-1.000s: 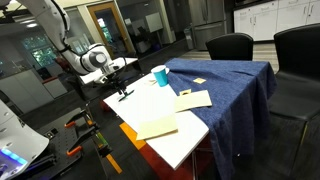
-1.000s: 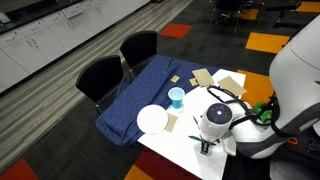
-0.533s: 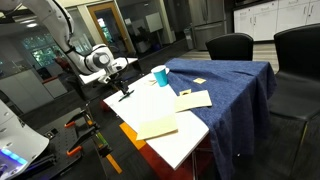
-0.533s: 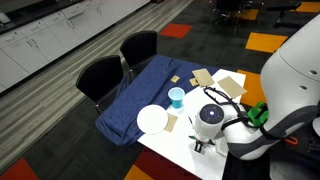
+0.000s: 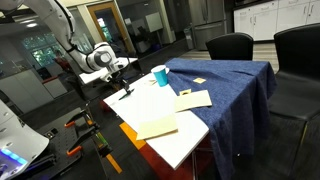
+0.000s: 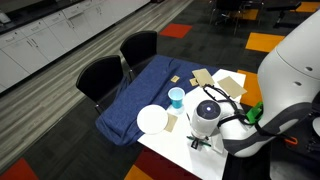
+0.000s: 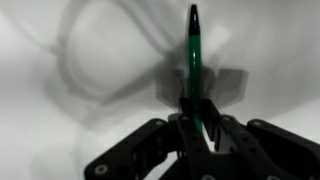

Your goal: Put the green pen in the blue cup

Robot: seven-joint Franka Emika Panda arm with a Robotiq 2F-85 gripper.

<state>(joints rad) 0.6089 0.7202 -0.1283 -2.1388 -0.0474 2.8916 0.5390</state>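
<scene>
In the wrist view the green pen [image 7: 194, 55] runs straight up from between the black fingers over the white table, its dark tip at the top. My gripper [image 7: 197, 112] is shut on the pen's lower part. In an exterior view the gripper [image 5: 124, 93] stands low over the white table's near corner. The blue cup [image 5: 160, 74] stands upright to its right, by the edge of the blue cloth. In an exterior view the cup [image 6: 176, 96] sits beyond the gripper [image 6: 197, 143], apart from it. The pen can just be made out at the gripper in an exterior view.
A white paper plate [image 6: 152, 119] lies next to the cup. Tan paper sheets [image 5: 192, 99] lie on the white table [image 5: 175, 145] and the blue cloth [image 5: 225, 85]. Two black chairs [image 5: 230, 45] stand behind the table. The table edge is close beside the gripper.
The jaws have closed from wide open onto the green pen. The arm has stayed low over the table corner, shifting only slightly.
</scene>
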